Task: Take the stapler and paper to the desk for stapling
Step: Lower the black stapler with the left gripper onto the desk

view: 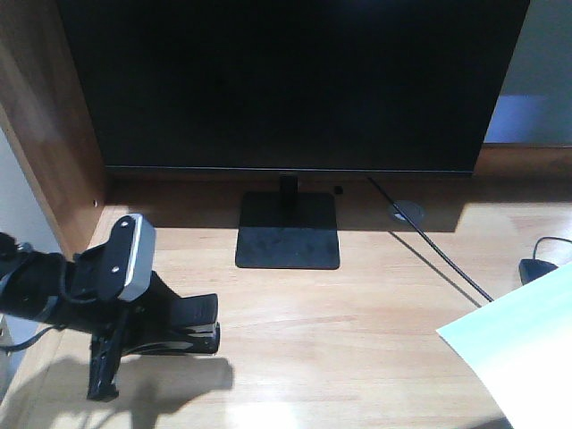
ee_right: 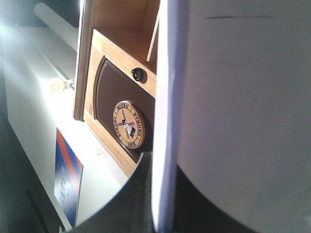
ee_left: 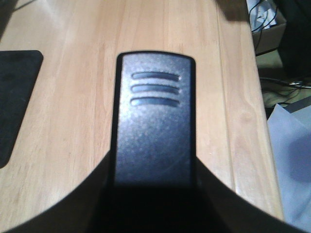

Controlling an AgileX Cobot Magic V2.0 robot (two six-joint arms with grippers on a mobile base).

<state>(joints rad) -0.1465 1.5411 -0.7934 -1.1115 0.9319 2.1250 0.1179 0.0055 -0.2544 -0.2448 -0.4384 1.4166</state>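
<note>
The black stapler (ee_left: 155, 121), with three grooves on its top, fills the left wrist view just above the light wooden desk (ee_left: 73, 121). My left gripper (ee_left: 154, 194) is shut on its near end. In the front view the left gripper (view: 165, 331) holds the stapler (view: 198, 323) low over the desk (view: 340, 340) at the front left. The white paper (view: 523, 353) reaches in over the front right corner. Seen edge-on in the right wrist view, the paper (ee_right: 233, 97) is pinched by my shut right gripper (ee_right: 163, 204).
A large dark monitor (view: 286, 80) stands at the back on a flat black base (view: 288, 231). A cable (view: 438, 259) runs diagonally right of it, near a small black object (view: 536, 268). A wooden side panel (view: 45, 116) borders the left. The right wrist view shows a wooden shelf with a round badge (ee_right: 129, 124).
</note>
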